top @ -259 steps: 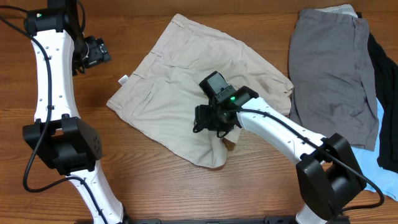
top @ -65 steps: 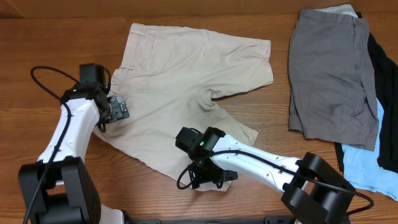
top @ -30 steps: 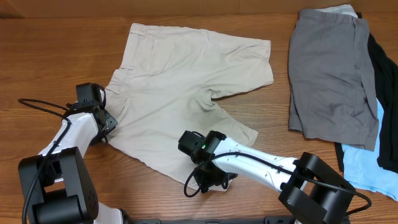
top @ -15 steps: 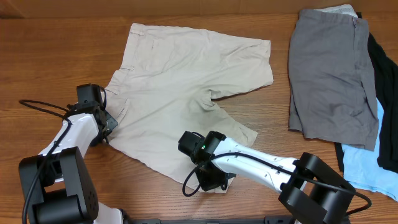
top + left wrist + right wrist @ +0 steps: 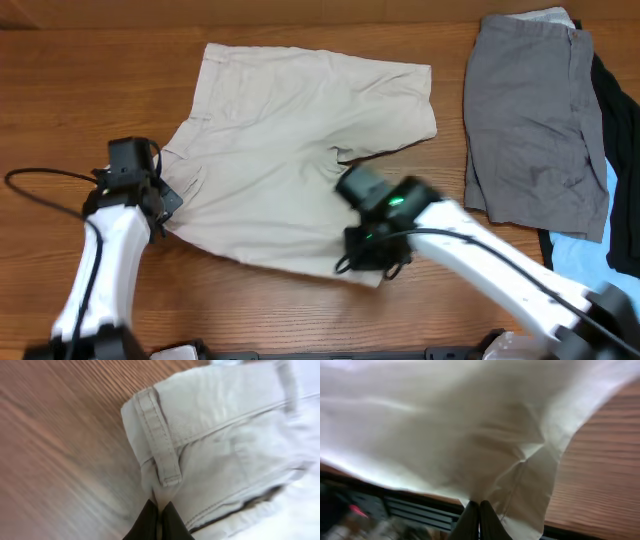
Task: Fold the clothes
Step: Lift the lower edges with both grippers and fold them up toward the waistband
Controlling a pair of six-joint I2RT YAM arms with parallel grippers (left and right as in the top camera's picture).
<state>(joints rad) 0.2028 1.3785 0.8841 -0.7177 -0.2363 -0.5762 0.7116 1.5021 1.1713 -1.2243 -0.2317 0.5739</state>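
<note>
Left gripper (image 5: pixel 163 199) pinches the shorts (image 5: pixel 300 150) at 9 o'clock, right gripper (image 5: pixel 374 262) at 5; nothing folded yet, grey shorts (image 5: pixel 530 120) wait

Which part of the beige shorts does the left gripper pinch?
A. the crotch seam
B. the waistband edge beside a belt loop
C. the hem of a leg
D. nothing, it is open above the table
B: in the left wrist view the left gripper is closed on the beige shorts just below the belt loop.

Overhead downward; wrist views close on shorts (image 5: pixel 300 150)
</note>
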